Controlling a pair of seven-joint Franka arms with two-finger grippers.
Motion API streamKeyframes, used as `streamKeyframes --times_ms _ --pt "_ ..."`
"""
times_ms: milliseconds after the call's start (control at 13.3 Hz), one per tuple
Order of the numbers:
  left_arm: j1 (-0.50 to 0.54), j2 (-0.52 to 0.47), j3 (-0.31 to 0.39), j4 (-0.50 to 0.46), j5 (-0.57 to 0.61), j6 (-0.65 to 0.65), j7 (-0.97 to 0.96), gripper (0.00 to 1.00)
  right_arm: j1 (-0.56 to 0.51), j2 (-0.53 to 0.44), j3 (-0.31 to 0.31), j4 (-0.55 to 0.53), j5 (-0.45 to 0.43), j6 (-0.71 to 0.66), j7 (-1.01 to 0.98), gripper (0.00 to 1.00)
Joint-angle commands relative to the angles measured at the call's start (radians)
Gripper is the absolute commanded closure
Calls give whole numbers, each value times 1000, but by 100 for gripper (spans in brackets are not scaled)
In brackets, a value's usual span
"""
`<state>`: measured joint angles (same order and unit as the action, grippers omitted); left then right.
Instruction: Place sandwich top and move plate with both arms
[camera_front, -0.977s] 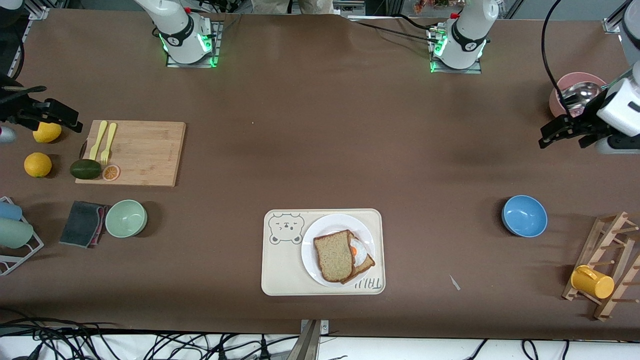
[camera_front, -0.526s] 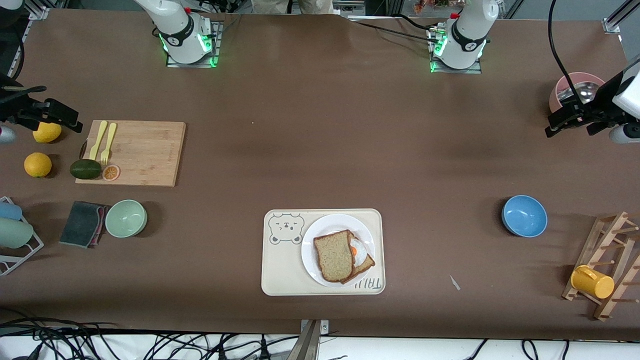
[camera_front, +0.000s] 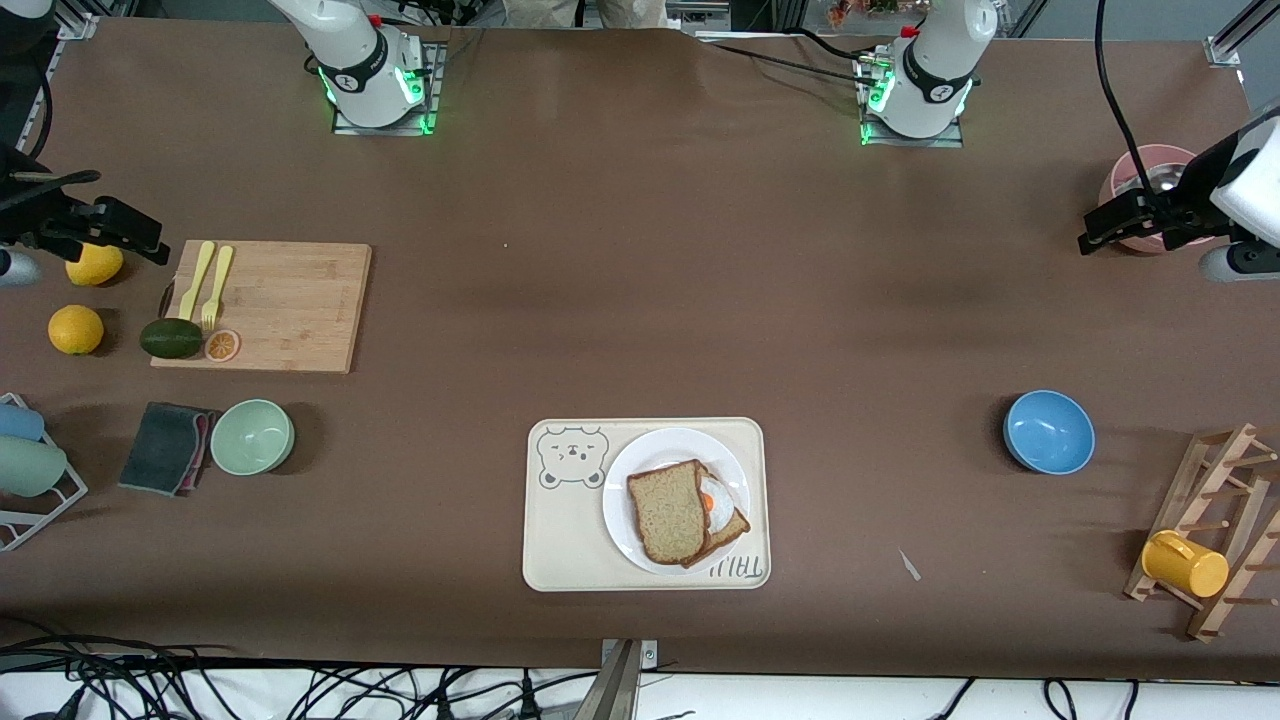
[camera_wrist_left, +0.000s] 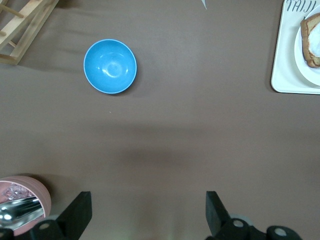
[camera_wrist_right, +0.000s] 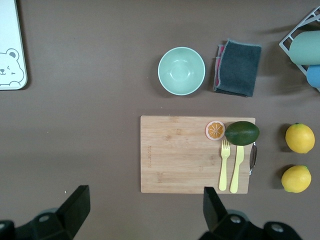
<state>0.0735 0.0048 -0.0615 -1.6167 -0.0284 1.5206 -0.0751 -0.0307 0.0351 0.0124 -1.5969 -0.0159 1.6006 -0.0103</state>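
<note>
The sandwich top (camera_front: 668, 510) lies on the slice with the fried egg (camera_front: 712, 500), shifted a little so the egg shows at one edge. Both sit on the white plate (camera_front: 640, 462), which stands on the cream bear tray (camera_front: 560, 540). My left gripper (camera_front: 1105, 225) is open and empty, up over the table beside the pink bowl (camera_front: 1130, 170) at the left arm's end; it also shows in the left wrist view (camera_wrist_left: 147, 210). My right gripper (camera_front: 140, 235) is open and empty over the edge of the cutting board (camera_front: 290, 305); it also shows in the right wrist view (camera_wrist_right: 145, 207).
A blue bowl (camera_front: 1049, 431) and a wooden rack with a yellow mug (camera_front: 1185, 563) are at the left arm's end. A green bowl (camera_front: 252, 436), a grey cloth (camera_front: 165, 447), two lemons (camera_front: 76, 329) and an avocado (camera_front: 171, 338) are at the right arm's end.
My left gripper has drawn back toward the bases and now hangs beside the pink bowl. The right gripper has barely moved. The sandwich and plate have not moved.
</note>
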Motion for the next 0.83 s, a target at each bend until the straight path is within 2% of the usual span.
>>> streamKeyframes --times_ms 0,751 --pt "-1 14 -6 37 21 -26 -17 0 -3 -24 12 -11 -16 -7 -7 0" --pt "-4 17 -6 38 27 -22 -25 0 -3 -24 11 -8 -15 -33 -10 0"
